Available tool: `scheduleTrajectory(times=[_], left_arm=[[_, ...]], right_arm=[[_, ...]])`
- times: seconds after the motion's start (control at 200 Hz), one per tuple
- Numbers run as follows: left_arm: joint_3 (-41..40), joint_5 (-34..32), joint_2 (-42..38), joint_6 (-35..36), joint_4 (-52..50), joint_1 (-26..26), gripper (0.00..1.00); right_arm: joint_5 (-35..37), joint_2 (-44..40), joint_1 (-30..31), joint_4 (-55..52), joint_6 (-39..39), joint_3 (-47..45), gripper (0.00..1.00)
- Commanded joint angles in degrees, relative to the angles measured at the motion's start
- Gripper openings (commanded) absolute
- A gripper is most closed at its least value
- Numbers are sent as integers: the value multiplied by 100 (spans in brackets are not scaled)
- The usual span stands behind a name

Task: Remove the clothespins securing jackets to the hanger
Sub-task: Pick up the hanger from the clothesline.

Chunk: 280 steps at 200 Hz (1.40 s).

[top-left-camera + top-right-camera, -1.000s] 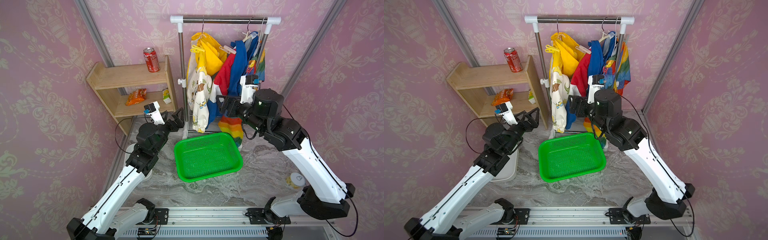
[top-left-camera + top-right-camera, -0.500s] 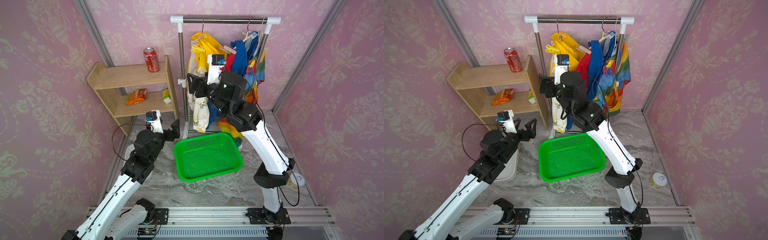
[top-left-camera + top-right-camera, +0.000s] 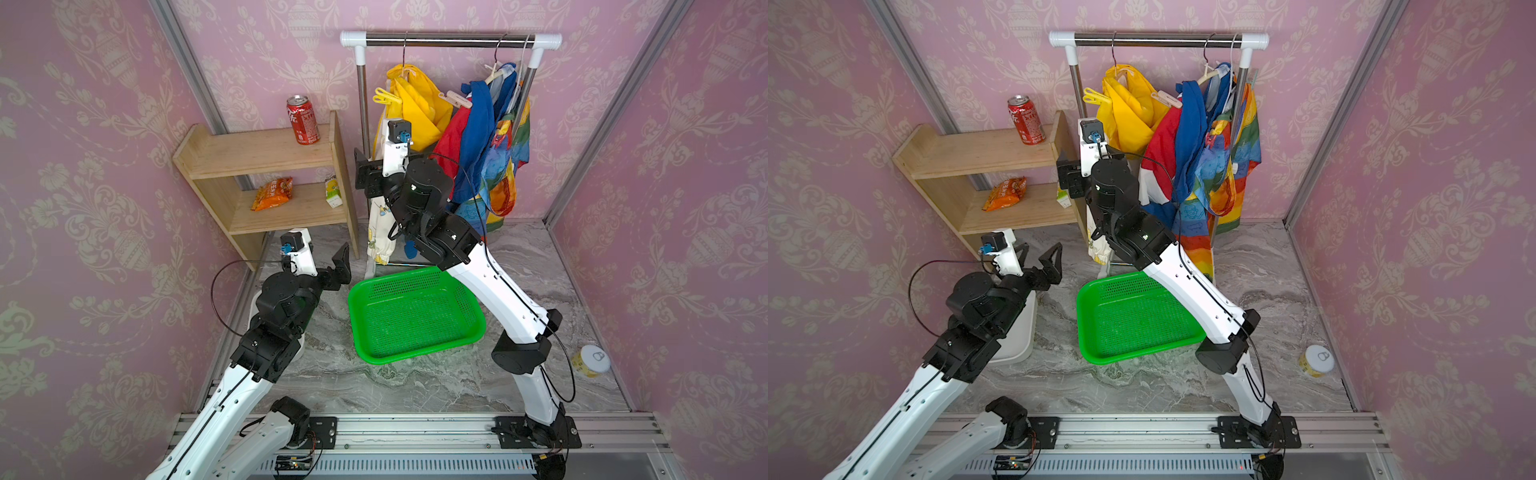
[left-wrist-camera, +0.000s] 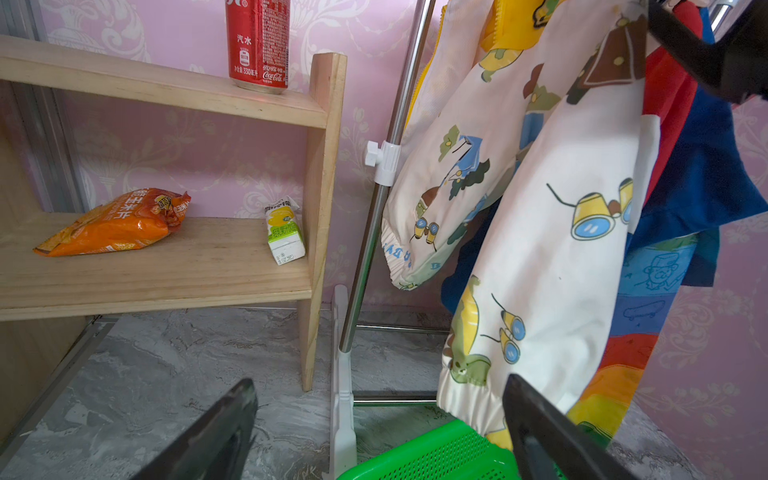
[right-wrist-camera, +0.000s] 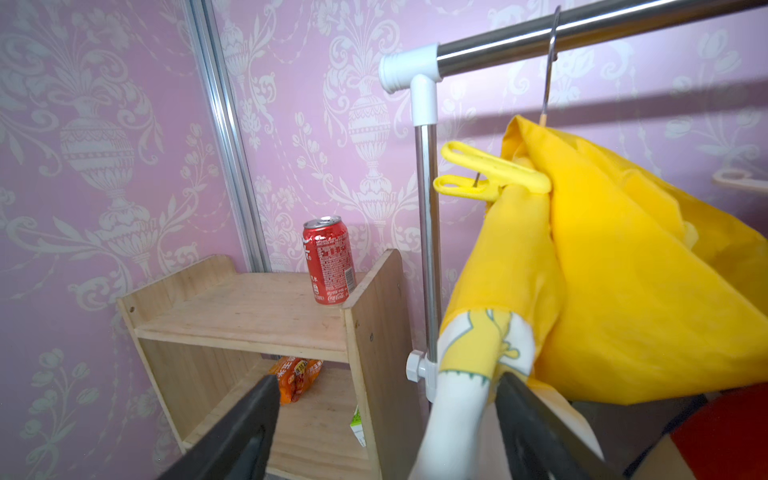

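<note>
Three jackets [image 3: 1187, 137] hung from the clothes rail [image 3: 449, 40] — the yellow jacket [image 3: 419, 112] nearest the rail's post [image 3: 364, 104], the blue-and-red jacket [image 3: 478, 137] next along, the rainbow jacket [image 3: 505, 166] at the rail's far end. Just below the rail, a yellow clothespin [image 5: 490, 176] gripped the yellow jacket's shoulder beside that post. A pale pink-beige clothespin [image 3: 455, 99] sat on the blue-and-red jacket's shoulder; further clothespins could not be made out. The right gripper [image 5: 384, 384] was raised by the post, under the yellow clothespin and apart from it — its jaws stood wide apart, holding nothing, with the jacket's white printed sleeve [image 5: 453, 415] hanging close beside one jaw. The left gripper [image 3: 1038, 255] hovered low before the rail's foot, jaws likewise spread and empty. A green basket [image 3: 415, 316] sat on the bench [image 3: 540, 270] in front of the rail.
</note>
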Motion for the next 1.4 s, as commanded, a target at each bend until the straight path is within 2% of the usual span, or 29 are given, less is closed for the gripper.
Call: scheduleTrajectory(times=[0.0, 0.15, 0.335, 0.54, 0.6, 0.745, 0.805, 0.986, 1.046, 1.066, 1.101, 1.231, 1.396], left_arm=[[-68, -171, -26, 160, -135, 45, 93], [-135, -278, -135, 155, -220, 42, 93], [-252, -418, -324, 164, -296, 41, 93], [-296, -560, -493, 269, -411, 40, 93], [-305, -602, -539, 304, -447, 40, 92], [-340, -677, -609, 331, -495, 40, 92], [-349, -686, -625, 341, -511, 40, 92], [-349, -678, -635, 343, -541, 40, 92], [-351, -682, -627, 340, -545, 40, 92], [-349, -680, -619, 335, -548, 40, 92], [-358, -669, -625, 321, -557, 41, 92], [-367, -651, -592, 270, -561, 40, 92], [-367, -562, -504, 216, -540, 43, 92]], right_arm=[[643, -62, -37, 797, -95, -19, 84], [911, 107, -126, 1353, -39, 2, 83], [916, 468, -378, 1234, 452, 422, 81], [742, 663, -669, 1061, 1022, 450, 72], [644, 677, -706, 1049, 1046, 452, 64], [519, 720, -726, 1185, 999, 458, 34], [453, 748, -737, 1209, 989, 487, 26], [476, 769, -845, 942, 1056, 571, 24], [510, 764, -880, 791, 1105, 571, 20], [529, 759, -894, 741, 1123, 571, 15], [595, 757, -905, 652, 1151, 567, 0], [717, 704, -902, 492, 1050, 581, 0], [343, 446, -846, 352, 599, 579, 0]])
